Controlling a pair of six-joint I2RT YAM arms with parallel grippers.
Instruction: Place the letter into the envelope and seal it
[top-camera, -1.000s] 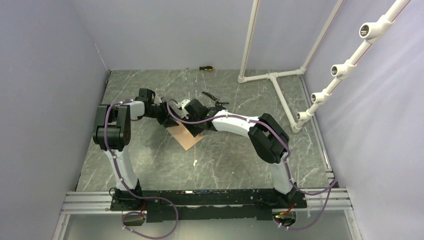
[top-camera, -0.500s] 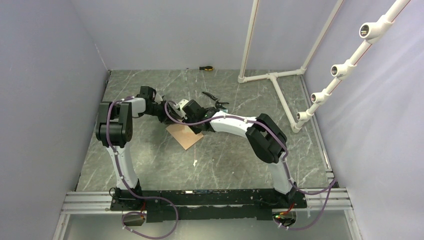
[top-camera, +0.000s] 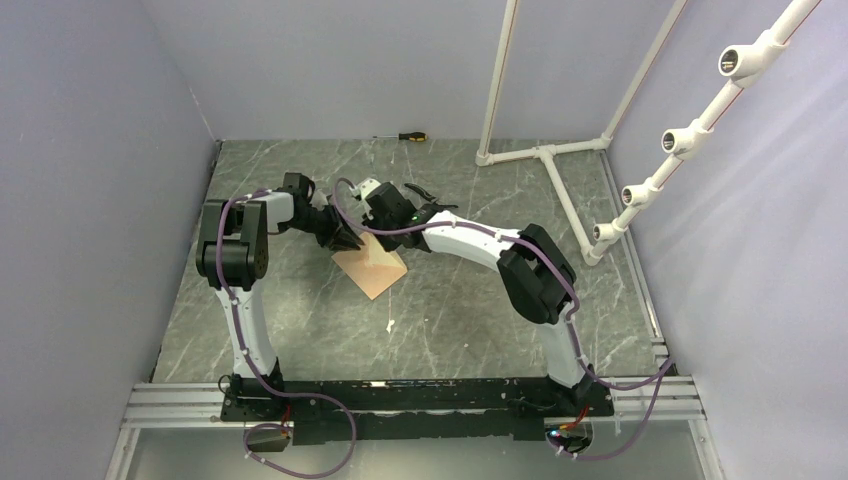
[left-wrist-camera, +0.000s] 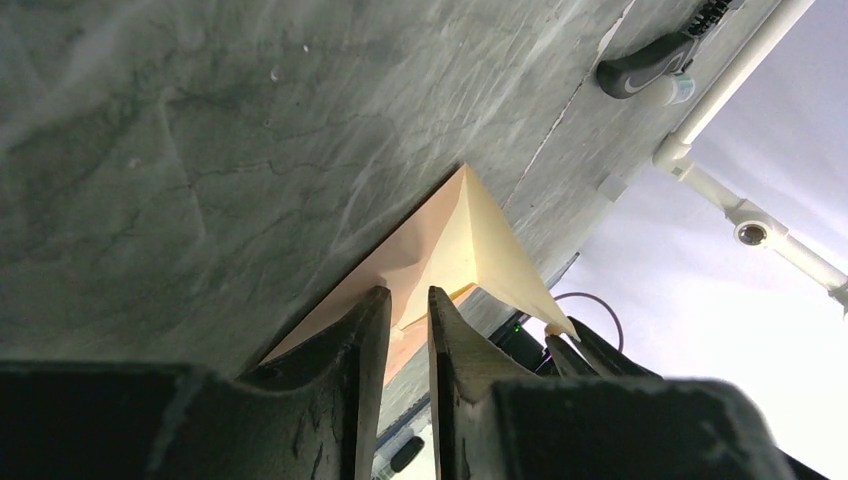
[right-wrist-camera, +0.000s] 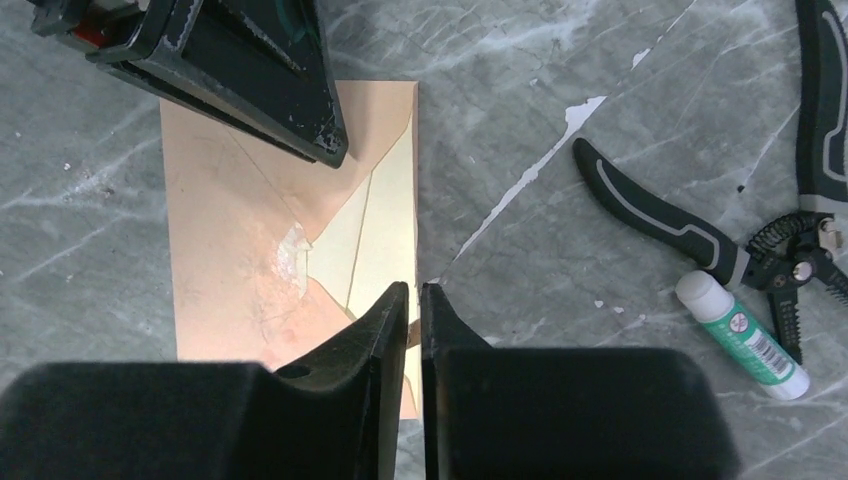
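The envelope (top-camera: 372, 270) lay near the middle of the worktop (top-camera: 450, 310), its cream flap (right-wrist-camera: 375, 230) raised. The right end effector (right-wrist-camera: 414, 292) was pinched on the flap's edge. The left end effector (left-wrist-camera: 408, 300) stood almost together at the opposite side, its grip unclear. Toward the far edge lay pliers (right-wrist-camera: 650, 215) and a glue stick (right-wrist-camera: 745, 340).

Envelope (top-camera: 370, 268): qty 1, ctr of top view.
Robot arms: qty 2, left arm (top-camera: 232, 250) and right arm (top-camera: 535, 275).
Screwdriver (top-camera: 409, 136): qty 1, top ctr, by back wall.
Pliers (right-wrist-camera: 650, 215): 1 pr, blk handles, right side of right-wrist view.
Glue stick (right-wrist-camera: 745, 340): qty 1, lower right, same view.
Open pipe sockets (top-camera: 740, 60): qty 4, in a row down slanted white pipe, upper right.
White scrap (top-camera: 390, 325): qty 1, just below ctr.
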